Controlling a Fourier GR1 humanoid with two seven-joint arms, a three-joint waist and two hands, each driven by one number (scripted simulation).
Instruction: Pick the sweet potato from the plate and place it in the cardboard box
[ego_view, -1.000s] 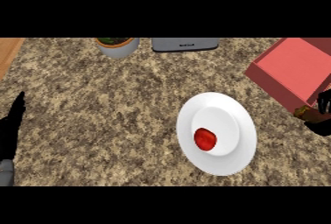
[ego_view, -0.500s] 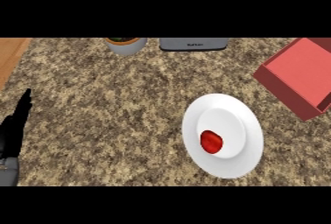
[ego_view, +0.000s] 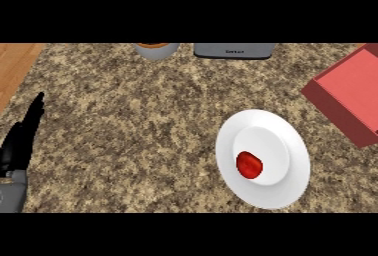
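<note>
Red and glossy, another item lay as a small rounded lump in the shallow well of the plate (ego_view: 289, 187), a little below and left of the dish's centre. Nothing touched it, and by my reading the sweet potato had already been picked and carried to the box. The red item sat low and stubby, with no stem or handle.

That plate was smooth, plain white and round, with a broad flat rim around the sunken middle; it rested flat on the countertop (ego_view: 133, 110), a speckled brown and tan stone surface with a grainy pattern. Up and to the right, well apart from the plate, stood the cardboard box (ego_view: 353, 95), pinkish red, with flat faces and sharp edges, partly cut off by the view's right side; its open top showed there, with the lighter pink inside within the rim.

At the far left edge the left hand (ego_view: 21, 142) rested, black, with its fingers straight and together, pointing up, holding nothing and well away from the plate. No right hand showed anywhere.

Along the far edge sat a pale grey cup or bowl (ego_view: 156, 50) with something orange-brown inside and a flat grey appliance (ego_view: 235, 50), both cropped. A wooden strip (ego_view: 18, 62) showed beyond the counter's left corner.
</note>
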